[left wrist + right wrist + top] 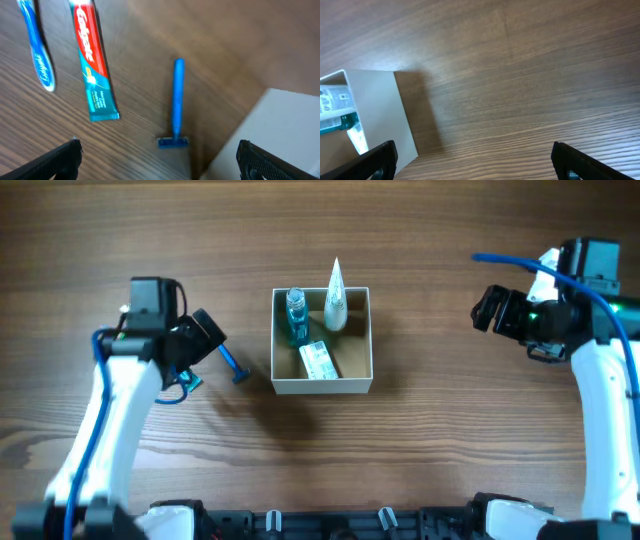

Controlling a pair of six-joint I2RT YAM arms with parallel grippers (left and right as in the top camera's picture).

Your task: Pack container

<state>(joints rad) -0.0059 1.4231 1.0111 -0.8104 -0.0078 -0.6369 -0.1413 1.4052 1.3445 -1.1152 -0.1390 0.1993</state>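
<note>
Wooden table (pixel 450 450), white container (pixel 321 386), blue razor (pixel 177 97)

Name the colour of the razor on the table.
The razor is blue, handle and head alike; left wrist view shows it best.

Table (pixel 450 430) showed matt, grained wood; the container (pixel 320 386) had smooth white card walls, brown cardboard inside; razor (pixel 177 100) looked blue plastic, toothpaste tube (pixel 92 65) glossy, bottle (pixel 296 315) clear teal plastic
</note>
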